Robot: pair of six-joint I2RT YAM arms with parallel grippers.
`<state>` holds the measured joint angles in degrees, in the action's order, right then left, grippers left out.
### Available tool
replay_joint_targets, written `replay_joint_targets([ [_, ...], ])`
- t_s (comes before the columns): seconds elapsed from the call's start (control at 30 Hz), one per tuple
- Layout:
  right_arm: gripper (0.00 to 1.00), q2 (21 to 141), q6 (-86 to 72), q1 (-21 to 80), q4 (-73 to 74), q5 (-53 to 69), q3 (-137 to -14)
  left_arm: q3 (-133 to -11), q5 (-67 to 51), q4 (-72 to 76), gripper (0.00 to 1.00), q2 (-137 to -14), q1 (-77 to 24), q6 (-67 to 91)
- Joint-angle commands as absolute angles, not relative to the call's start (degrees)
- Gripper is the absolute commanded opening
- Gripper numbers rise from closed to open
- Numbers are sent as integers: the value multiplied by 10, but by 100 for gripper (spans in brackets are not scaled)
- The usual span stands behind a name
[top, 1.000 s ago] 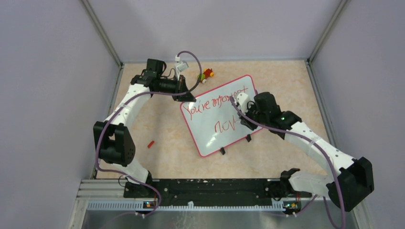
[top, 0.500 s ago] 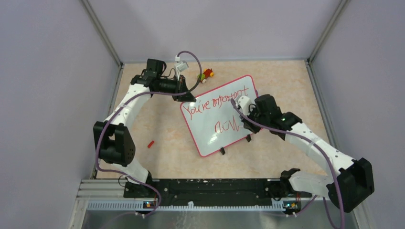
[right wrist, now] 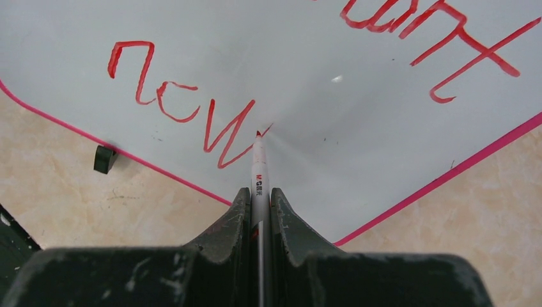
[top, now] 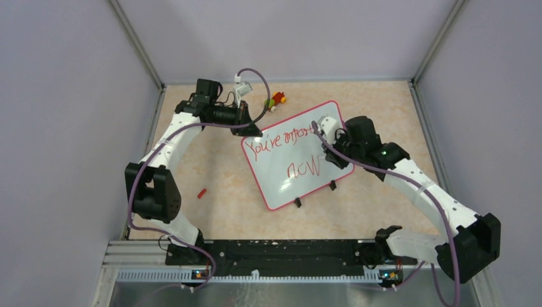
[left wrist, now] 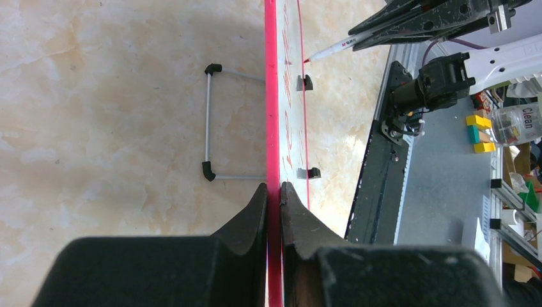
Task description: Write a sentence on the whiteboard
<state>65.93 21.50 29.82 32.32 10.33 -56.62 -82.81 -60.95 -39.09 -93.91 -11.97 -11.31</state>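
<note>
From above, the left gripper (top: 252,130) pinched a corner of the whiteboard (top: 284,187), with the sentence (top: 263,147) stretching from it toward the right gripper (top: 329,153); at the left wrist, narrow jaws clamped the pink rim; at the right wrist, jaws squeezed a marker (right wrist: 259,171), its tip just ahead by the last stroke.

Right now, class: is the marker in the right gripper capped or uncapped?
Uncapped. The marker shows a bare red tip beyond the right gripper, pointing at the whiteboard.

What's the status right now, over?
Left gripper shut on whiteboard rim. Right gripper shut on marker, tip at last word's end. Small toy off board, clear.
</note>
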Motion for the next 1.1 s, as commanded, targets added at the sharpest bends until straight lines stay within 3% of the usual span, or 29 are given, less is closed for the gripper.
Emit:
replay_joint_targets([
  [0.0, 0, 620, 229, 294, 360, 135, -557, -827, -607, -397, 12, -943, -133, -134],
  [0.87, 0, 647, 221, 294, 302, 59, -492, -814, -596, -381, 15, -927, -133, -122],
  [0.93, 0, 641, 221, 294, 316, 71, -503, -815, -595, -381, 18, -927, -133, -121],
  [1.07, 0, 619, 219, 294, 339, 119, -538, -821, -586, -377, 34, -920, -132, -113],
])
